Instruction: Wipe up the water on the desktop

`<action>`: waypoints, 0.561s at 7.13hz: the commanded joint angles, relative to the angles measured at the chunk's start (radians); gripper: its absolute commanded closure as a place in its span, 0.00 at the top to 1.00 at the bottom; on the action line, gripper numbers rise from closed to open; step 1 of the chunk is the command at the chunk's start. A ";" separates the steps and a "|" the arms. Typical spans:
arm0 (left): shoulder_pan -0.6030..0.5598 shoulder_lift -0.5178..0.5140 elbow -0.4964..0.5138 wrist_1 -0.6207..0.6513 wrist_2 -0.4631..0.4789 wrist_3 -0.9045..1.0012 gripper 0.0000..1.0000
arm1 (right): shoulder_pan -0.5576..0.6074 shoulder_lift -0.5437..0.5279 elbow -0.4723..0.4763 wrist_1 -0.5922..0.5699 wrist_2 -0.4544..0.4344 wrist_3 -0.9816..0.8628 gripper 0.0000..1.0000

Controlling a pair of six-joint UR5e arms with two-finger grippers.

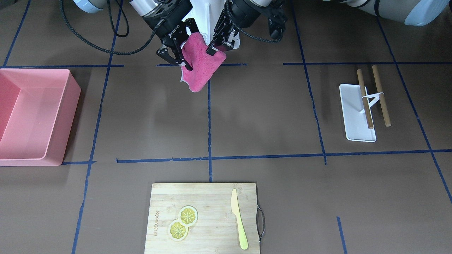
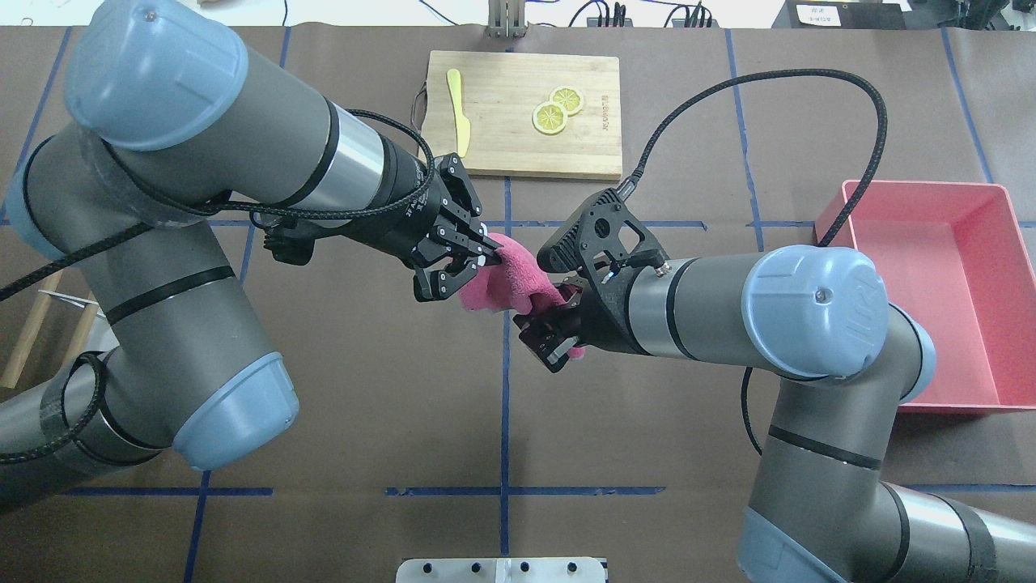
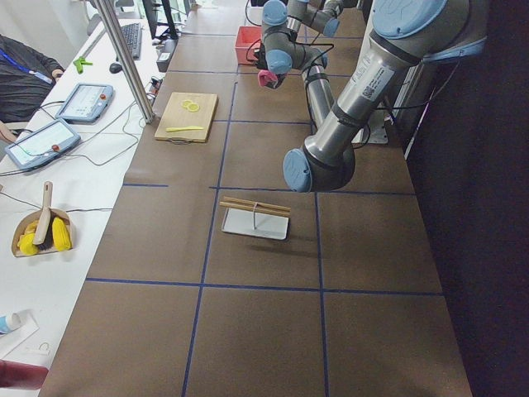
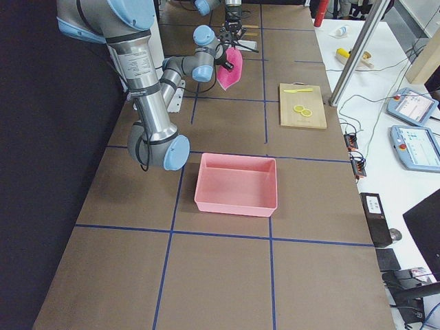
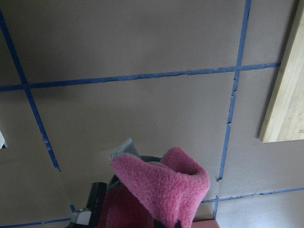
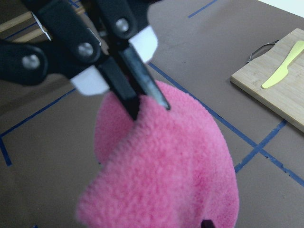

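While the two arms meet in mid-air, the left gripper (image 1: 216, 49) pinches one corner of a pink cloth (image 1: 202, 67) and the right gripper (image 1: 183, 60) is still closing around its opposite edge. Directly beneath both grippers lies the brown desktop (image 1: 261, 113), which the hanging cloth does not touch.

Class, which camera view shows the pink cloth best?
Exterior front-facing: the pink cloth hangs nearly whole, unblurred. Overhead hides part behind the right gripper; wrist views crop it; side views show it tiny.

White side bench (image 3: 58, 281), metal post (image 3: 126, 59), possibly dark curtain (image 3: 488, 248)
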 commanded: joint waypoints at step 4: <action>0.000 0.005 -0.026 -0.018 -0.002 0.160 0.99 | 0.000 0.002 0.001 -0.001 0.001 0.020 0.00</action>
